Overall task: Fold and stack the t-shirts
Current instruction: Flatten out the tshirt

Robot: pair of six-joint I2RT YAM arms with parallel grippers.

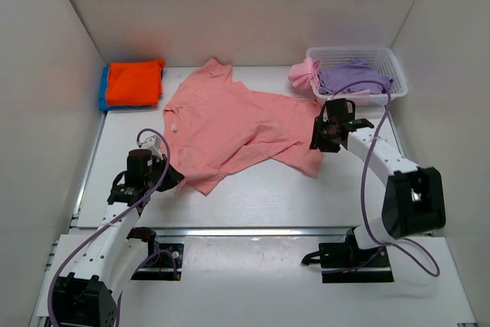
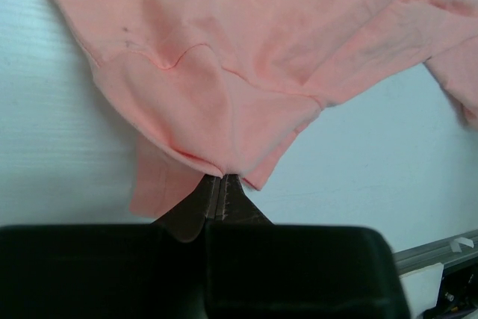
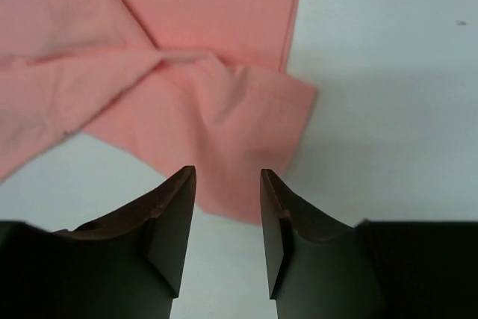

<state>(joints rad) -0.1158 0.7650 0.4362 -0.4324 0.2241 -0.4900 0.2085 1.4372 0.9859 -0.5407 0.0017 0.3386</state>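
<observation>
The left tool (image 2: 222, 184) is pinched shut on the near left corner of the salmon-pink t-shirt (image 1: 237, 124). The right tool (image 3: 228, 177) hangs open over its near right corner with nothing in it, maybe so both can lift that edge and fold it. The shirt lies spread out but wrinkly in the middle of the desk (image 1: 268, 197), and an orange t-shirt (image 1: 134, 82) sits folded on a blue t-shirt (image 1: 102, 89) at the far left.
</observation>
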